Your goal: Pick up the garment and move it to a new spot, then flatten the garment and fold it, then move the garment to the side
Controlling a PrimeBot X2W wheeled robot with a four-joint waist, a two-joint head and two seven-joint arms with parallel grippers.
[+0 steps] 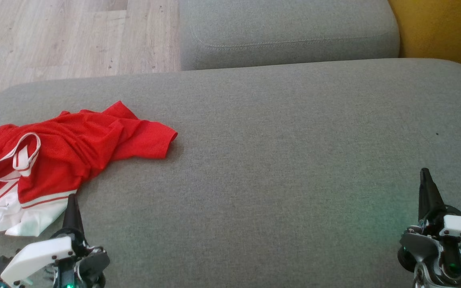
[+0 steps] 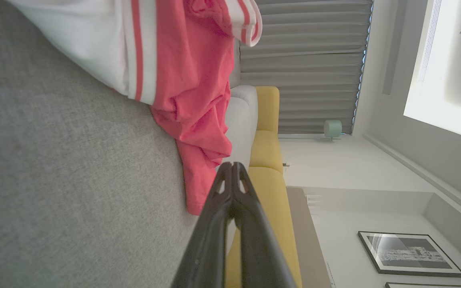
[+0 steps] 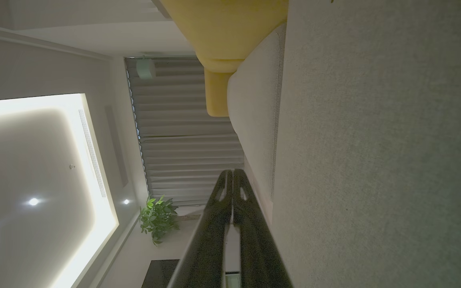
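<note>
Foreground: left gripper (image 1: 72,200), fingers pressed together, empty, tip just beside white hem of red jersey (image 1: 74,152). Right gripper (image 1: 425,176) likewise closed, empty, well apart at cushion's right. Jersey crumpled at left edge of grey seat cushion (image 1: 278,160), untouched; pickup not yet begun. Broad bare fabric rightward likely serves as flattening spot. Beyond: second grey cushion (image 1: 286,36), wood floor (image 1: 54,36).

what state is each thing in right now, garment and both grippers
garment: crumpled in a heap, unfolded, lying at the left of the grey cushion
left gripper: shut, empty, tip near the garment's white hem
right gripper: shut, empty, far from the garment
</note>
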